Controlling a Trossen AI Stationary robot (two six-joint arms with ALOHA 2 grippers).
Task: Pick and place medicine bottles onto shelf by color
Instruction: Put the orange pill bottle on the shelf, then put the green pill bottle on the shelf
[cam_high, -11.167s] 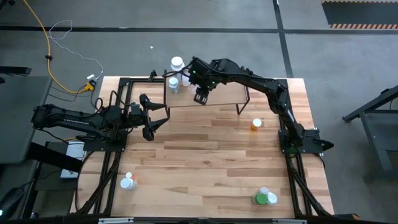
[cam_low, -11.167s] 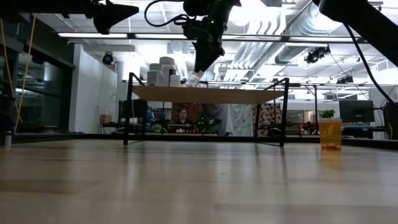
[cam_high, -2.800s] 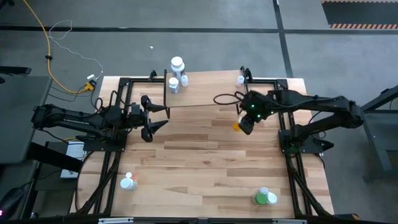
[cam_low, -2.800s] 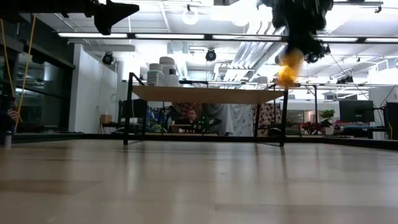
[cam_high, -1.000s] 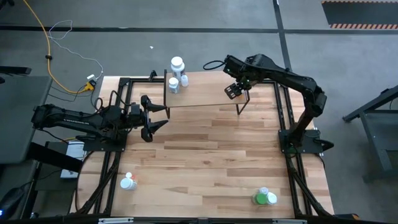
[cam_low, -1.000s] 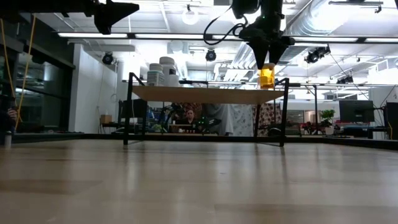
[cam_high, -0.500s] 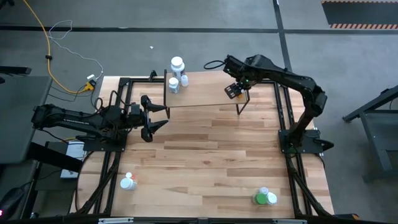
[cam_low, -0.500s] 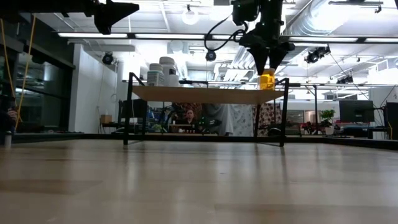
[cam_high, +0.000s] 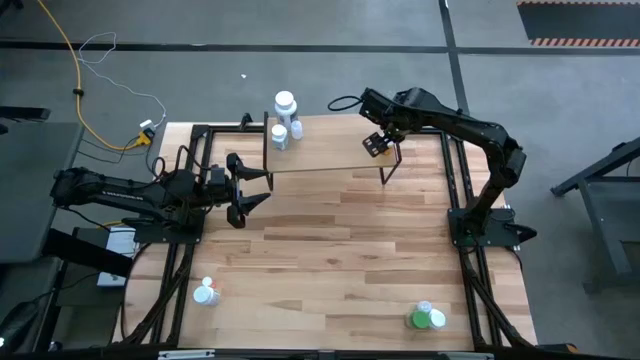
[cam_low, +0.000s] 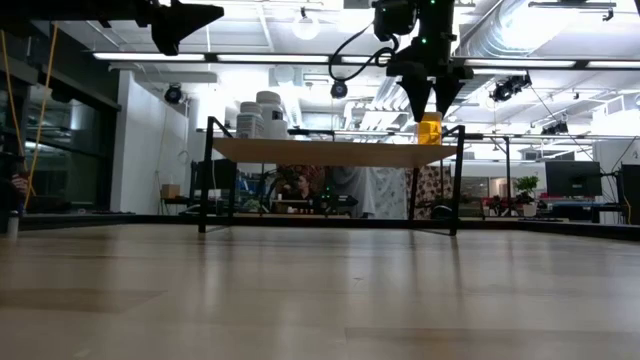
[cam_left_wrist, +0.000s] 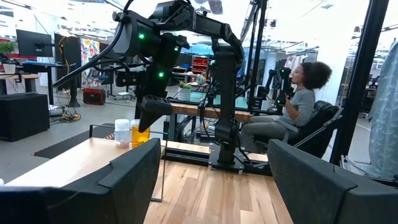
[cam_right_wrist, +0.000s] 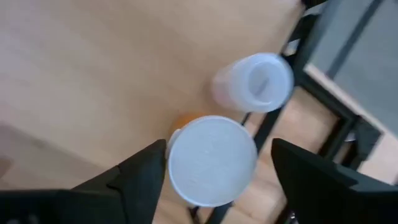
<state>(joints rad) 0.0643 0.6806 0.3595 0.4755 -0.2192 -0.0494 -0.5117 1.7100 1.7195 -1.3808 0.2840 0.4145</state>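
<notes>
The orange bottle (cam_low: 430, 130) with a white cap (cam_right_wrist: 213, 160) stands upright on its base at the right end of the shelf (cam_low: 330, 151). My right gripper (cam_low: 431, 104) points down over it, open, with one finger on either side of the cap. It also shows in the high view (cam_high: 378, 146). A white bottle (cam_right_wrist: 255, 81) stands just beyond the orange one. Several white bottles (cam_high: 283, 120) stand at the shelf's left end. My left gripper (cam_high: 245, 190) waits open at the table's left, level with the shelf's near edge. My right gripper has one finger (cam_right_wrist: 144, 177) close against the orange bottle's cap, and I cannot tell whether it touches. The other finger (cam_right_wrist: 314, 180) stands apart from the cap with a visible gap.
White-topped bottles stand near the table's near left corner. Green and white bottles (cam_high: 427, 317) stand at the near right. The shelf's black legs (cam_low: 456, 185) stand on the table. A seated person (cam_left_wrist: 298, 106) shows beyond the table.
My right gripper has carried the orange bottle over from the table, set it upright on the shelf's right end, and opened its fingers beside the cap.
</notes>
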